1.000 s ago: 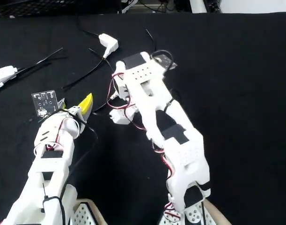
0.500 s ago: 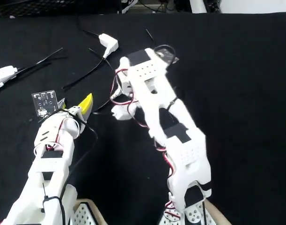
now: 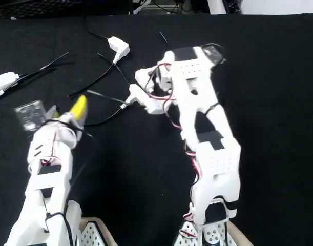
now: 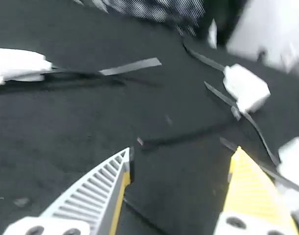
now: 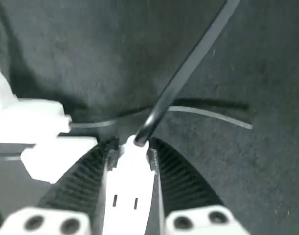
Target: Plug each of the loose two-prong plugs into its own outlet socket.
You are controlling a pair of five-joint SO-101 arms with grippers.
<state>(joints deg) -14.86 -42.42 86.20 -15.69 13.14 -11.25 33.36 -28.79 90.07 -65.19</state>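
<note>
Broad passage: bare black tabletop [image 3: 279, 113] outside the right arm [image 3: 207, 138]. Narrower lane between the two arms. Obstacles ahead of the left gripper [image 4: 182, 152], fingers apart: crossing black cables [image 4: 178, 139], a white plug [image 3: 119, 47], and the right gripper [image 5: 131, 144] clamped on a two-prong plug [image 5: 129, 191].

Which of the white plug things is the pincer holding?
The plug pinched in the right pincer, black cord sticking out. The far white piece and the left-edge white piece lie loose on the table.
</note>
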